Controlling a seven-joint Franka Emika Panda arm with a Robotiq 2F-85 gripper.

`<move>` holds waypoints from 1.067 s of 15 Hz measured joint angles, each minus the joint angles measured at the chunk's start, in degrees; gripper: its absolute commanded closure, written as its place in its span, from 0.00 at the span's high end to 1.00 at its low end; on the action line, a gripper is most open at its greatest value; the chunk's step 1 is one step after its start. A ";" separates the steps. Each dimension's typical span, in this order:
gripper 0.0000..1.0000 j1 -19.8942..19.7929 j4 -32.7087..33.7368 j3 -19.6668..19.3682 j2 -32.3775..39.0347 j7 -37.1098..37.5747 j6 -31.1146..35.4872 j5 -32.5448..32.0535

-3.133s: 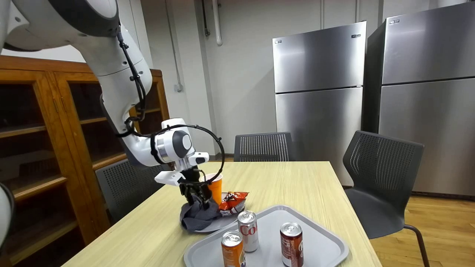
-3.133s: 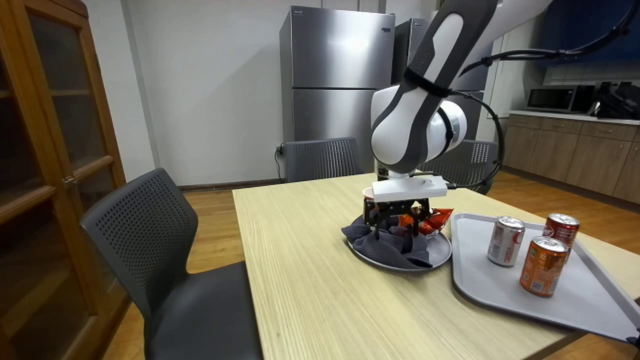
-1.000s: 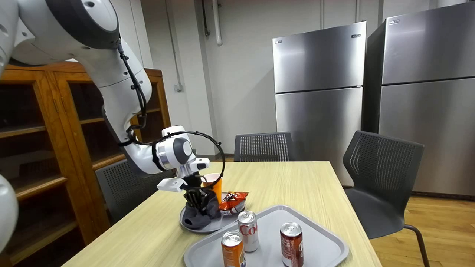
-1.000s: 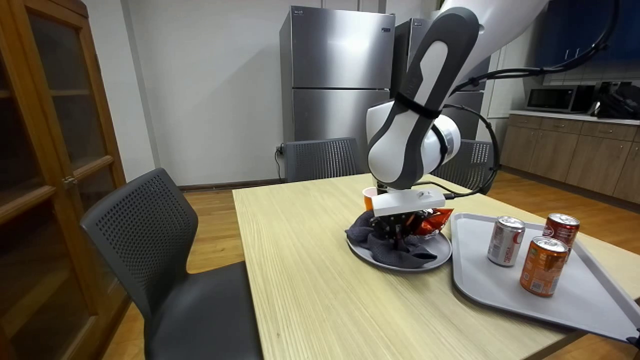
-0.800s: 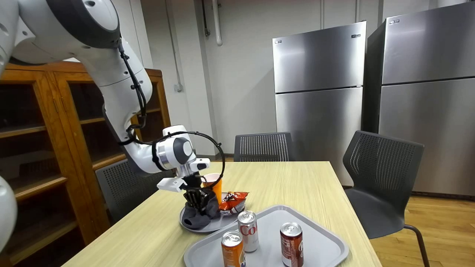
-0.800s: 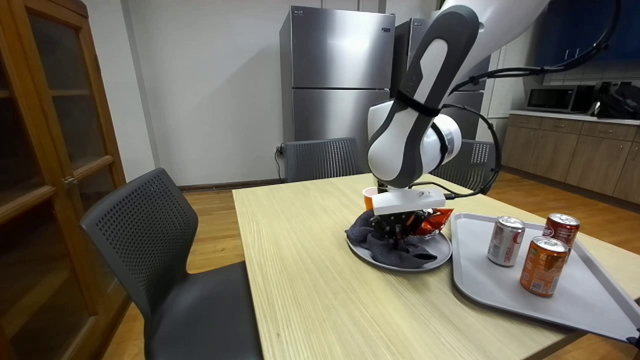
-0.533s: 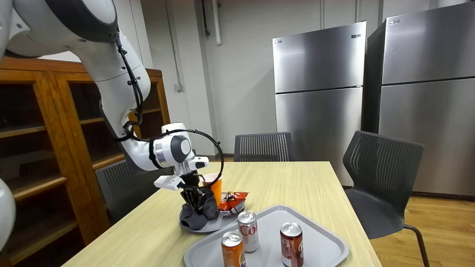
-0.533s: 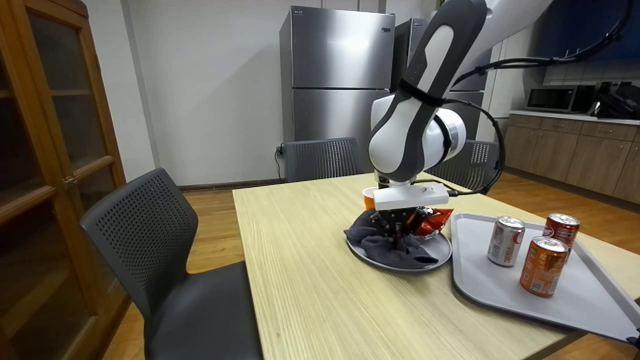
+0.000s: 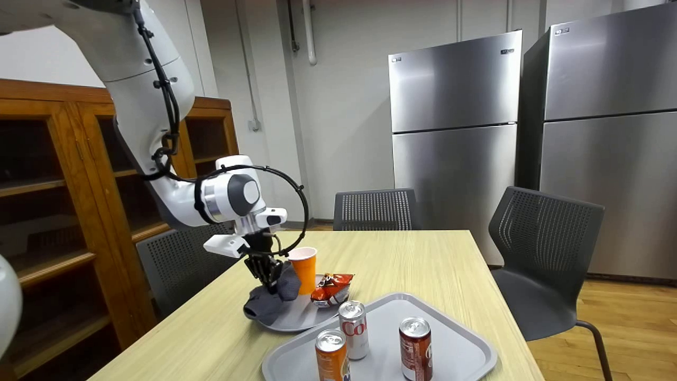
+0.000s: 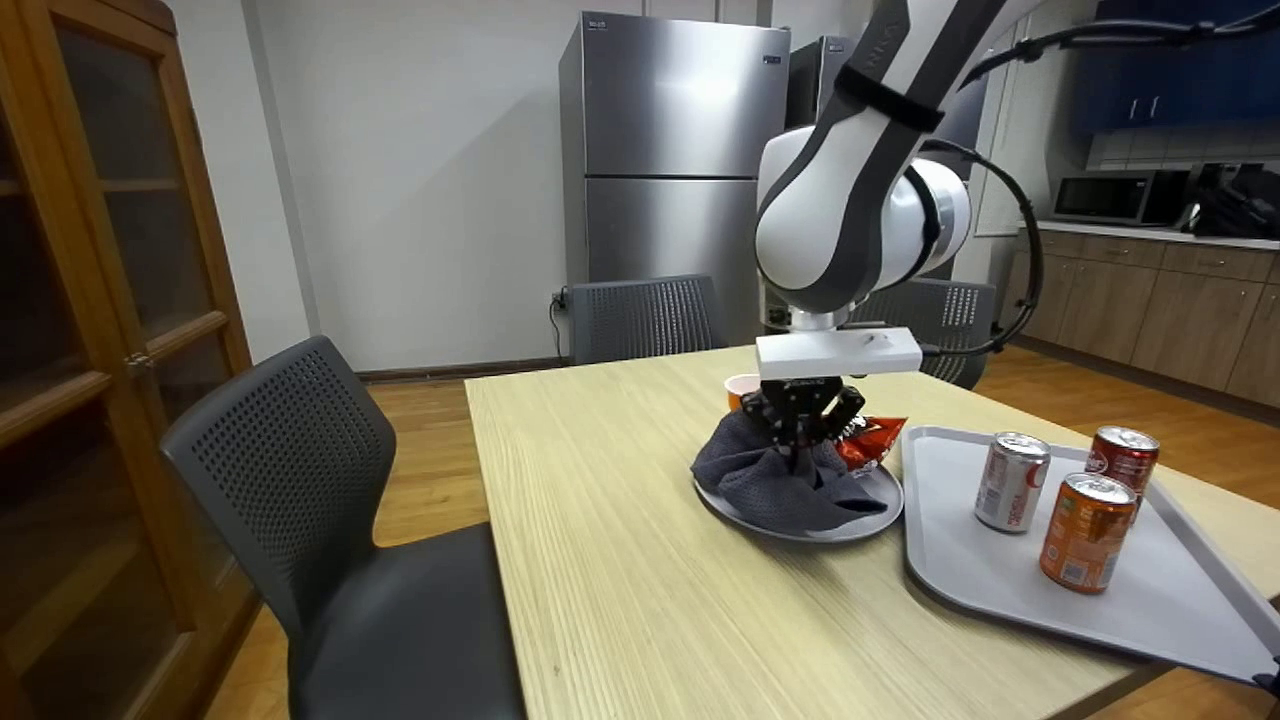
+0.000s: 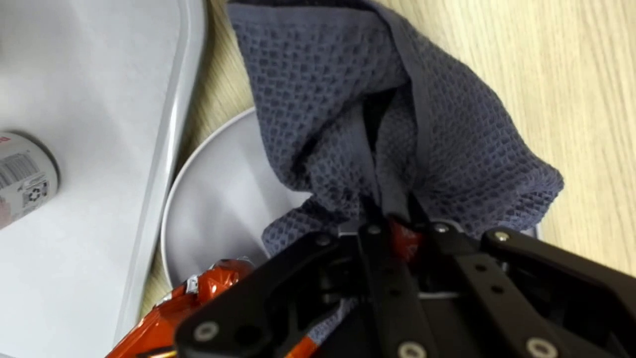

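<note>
The tool [image 10: 795, 448] is sitting higher than a second ago, its nearly closed jaws pinching the dark gray waffle-weave towel [image 11: 462, 139], which is lifting and draping beneath it over the plate [image 11: 218, 199]

fridges [image 9: 454, 95]: i face them in both exterior views, across the table [image 9: 423, 264], set back
towel [image 11: 338, 94]: my wrist view looks down, close
tray [image 11: 99, 223], plate [image 11: 218, 199]: in all three

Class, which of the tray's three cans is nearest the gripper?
The silver can: it stands nearer the gripper, which pinches the grey cloth, than the orange can or the red can.
</note>
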 measured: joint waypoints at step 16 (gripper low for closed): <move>0.03 0.30 -11.40 14.15 -12.80 -0.15 0.00 2.47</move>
